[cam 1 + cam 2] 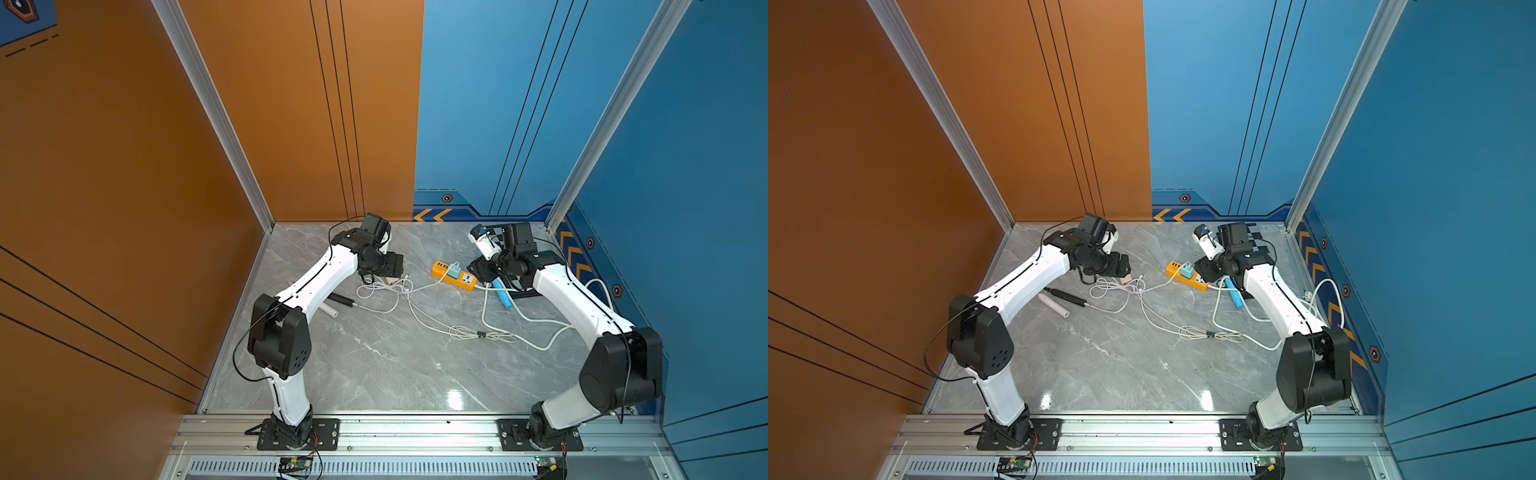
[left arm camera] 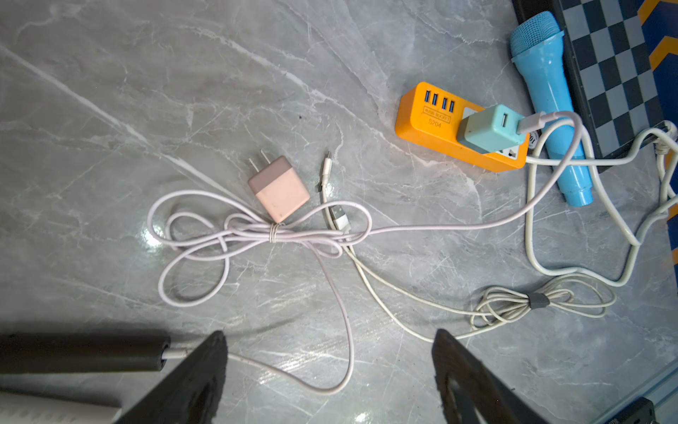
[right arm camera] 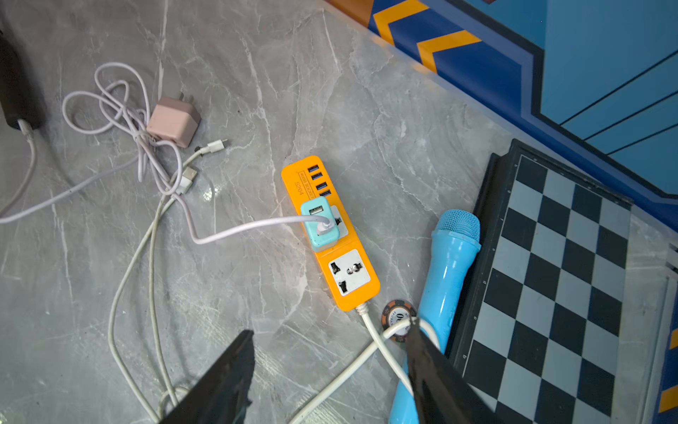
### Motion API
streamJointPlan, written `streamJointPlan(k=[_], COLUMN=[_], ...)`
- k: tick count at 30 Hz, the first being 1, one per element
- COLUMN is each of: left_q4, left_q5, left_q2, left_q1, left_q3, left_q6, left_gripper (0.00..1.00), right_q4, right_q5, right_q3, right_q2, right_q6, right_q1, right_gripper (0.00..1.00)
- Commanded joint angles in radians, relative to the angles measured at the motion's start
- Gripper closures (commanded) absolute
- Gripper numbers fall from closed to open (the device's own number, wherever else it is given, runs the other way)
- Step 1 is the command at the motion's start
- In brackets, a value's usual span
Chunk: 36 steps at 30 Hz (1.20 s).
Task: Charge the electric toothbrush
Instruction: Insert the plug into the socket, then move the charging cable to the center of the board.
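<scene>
Two grippers hang over the grey marble table (image 1: 374, 365), each with its fingers spread and nothing between them. The left gripper (image 2: 329, 333) hovers just beside the black electric toothbrush (image 2: 80, 352), which lies flat on the table close to the left arm, with a pale ridged cylinder (image 1: 329, 311) alongside it in both top views. A pinkish-white cable (image 2: 348, 293) is plugged into the end of the toothbrush. It loops through a tied coil and runs on to the teal USB charger (image 2: 488, 132), where its other plug sits in a port. That charger is seated in a socket of the orange power strip (image 2: 418, 121); the strip's second socket is free. A pink charger (image 2: 279, 191) lies loose by the coil, prongs bare, with an unplugged USB connector (image 2: 339, 216) near it. The right gripper (image 3: 330, 328) hangs over the strip's white cord, near a blue toy microphone (image 3: 449, 271), a poker chip (image 3: 394, 314) and a chessboard (image 3: 557, 264). A bundled white cable (image 2: 535, 301) lies mid-table.
</scene>
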Motion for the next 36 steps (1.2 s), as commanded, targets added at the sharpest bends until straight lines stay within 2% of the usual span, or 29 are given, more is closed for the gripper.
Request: streamJointPlan(k=[1,4,7,9,13,16,20,25,28,33,34,36], left_q4=[-0.023,-0.022,-0.020,-0.020,-0.017,-0.017,-0.017,-0.016,-0.016,-0.014,-0.015,-0.015], left_q5=[0.006,-0.007,-0.051,-0.065,-0.090,-0.086,-0.080,-0.071,-0.080,-0.079,-0.077,-0.078], left_q2=[0.035,0.048,0.061,0.059,0.026,-0.033,-0.138,-0.233,-0.257,-0.253,-0.252,-0.251], left_q1=[-0.053,-0.132,-0.207,-0.218,-0.183,-0.127,-0.041,0.048,0.075,0.084,0.085,0.085], left_q3=[0.045,0.016,-0.027,-0.057,-0.104,-0.137,-0.201,-0.274,-0.299,-0.311,-0.309,-0.307], left_q6=[-0.013,-0.013,-0.026,-0.063,-0.089,-0.077,-0.060,-0.049,-0.044,-0.044,-0.044,-0.042], left_gripper=[0.25,0.29,0.31,0.33,0.33,0.32,0.29,0.25,0.24,0.24,0.24,0.24], right_q4=[0.070,0.089,0.082,0.099,0.273,0.364,0.406,0.400,0.368,0.311,0.305,0.270], right_q5=[0.090,0.171,0.202,0.229,0.217,0.245,0.263,0.231,0.224,0.266,0.264,0.280], right_q3=[-0.071,-0.161,-0.237,-0.282,-0.355,-0.326,-0.249,-0.178,-0.156,-0.170,-0.181,-0.192], right_q2=[-0.129,-0.216,-0.245,-0.231,-0.123,0.030,0.217,0.359,0.396,0.414,0.409,0.400], right_q6=[0.290,0.409,0.413,0.423,0.511,0.493,0.452,0.410,0.387,0.374,0.373,0.373], right_q1=[0.035,0.075,0.152,0.229,0.380,0.468,0.486,0.486,0.531,0.561,0.562,0.565], right_gripper=[0.35,0.37,0.39,0.40,0.39,0.38,0.37,0.35,0.40,0.55,0.59,0.75])
